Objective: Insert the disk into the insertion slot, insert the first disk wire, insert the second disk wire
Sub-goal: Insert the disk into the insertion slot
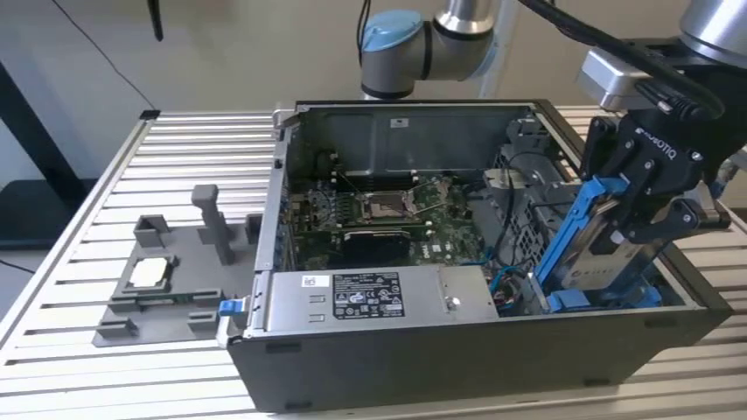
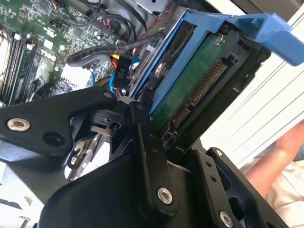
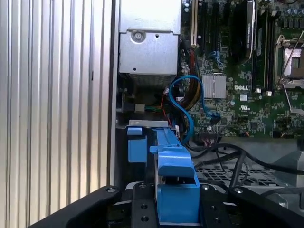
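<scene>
Exterior view, left to right: a grey fixture [image 1: 164, 280] sits on the tabletop [image 1: 70, 157], the open case [image 1: 467, 359] takes the middle, and at right the tool [image 1: 639, 229] is clamped on the disk [image 1: 604, 255]. The disk stands tilted with its lower end at the slot [image 1: 562, 302]. Seating it well likely means holding it square to the slot and pressing along its length, clear of the cables [image 1: 505, 284].

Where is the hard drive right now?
The hard drive is at the exterior view's right, held tilted in the gripper, its lower end inside the computer case near the power supply box.
</scene>
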Robot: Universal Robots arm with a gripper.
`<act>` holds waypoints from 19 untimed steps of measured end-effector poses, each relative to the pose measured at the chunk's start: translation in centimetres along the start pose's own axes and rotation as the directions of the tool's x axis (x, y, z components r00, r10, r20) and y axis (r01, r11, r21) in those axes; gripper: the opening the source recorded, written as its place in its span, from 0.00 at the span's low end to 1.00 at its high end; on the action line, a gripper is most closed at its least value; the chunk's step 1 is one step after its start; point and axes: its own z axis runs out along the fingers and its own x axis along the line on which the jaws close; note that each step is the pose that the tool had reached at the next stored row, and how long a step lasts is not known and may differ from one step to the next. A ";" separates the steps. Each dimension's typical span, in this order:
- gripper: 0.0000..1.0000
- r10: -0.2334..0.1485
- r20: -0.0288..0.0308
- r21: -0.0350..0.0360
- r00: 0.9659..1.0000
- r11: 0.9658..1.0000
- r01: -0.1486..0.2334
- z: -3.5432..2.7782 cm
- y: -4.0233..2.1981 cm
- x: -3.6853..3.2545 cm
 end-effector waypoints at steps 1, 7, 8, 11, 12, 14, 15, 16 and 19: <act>0.32 0.000 0.000 0.000 1.000 1.000 0.000 0.06 0.00 0.00; 0.34 0.000 -0.003 0.000 1.000 1.000 0.000 0.06 -0.01 0.00; 0.34 0.000 -0.003 0.000 1.000 1.000 0.000 0.06 -0.01 0.00; 0.40 0.000 -0.004 -0.001 1.000 1.000 0.000 0.07 -0.01 -0.02; 0.40 0.000 -0.004 -0.001 1.000 1.000 0.000 0.07 -0.01 -0.02; 0.40 0.000 -0.004 -0.001 1.000 1.000 0.000 -0.17 0.01 -0.02; 0.40 0.000 -0.004 -0.001 1.000 1.000 0.000 -0.42 0.02 -0.03; 0.40 0.000 -0.005 -0.001 1.000 1.000 0.000 -0.75 0.04 -0.05; 0.40 0.000 -0.004 0.000 1.000 1.000 0.000 -1.80 0.09 -0.20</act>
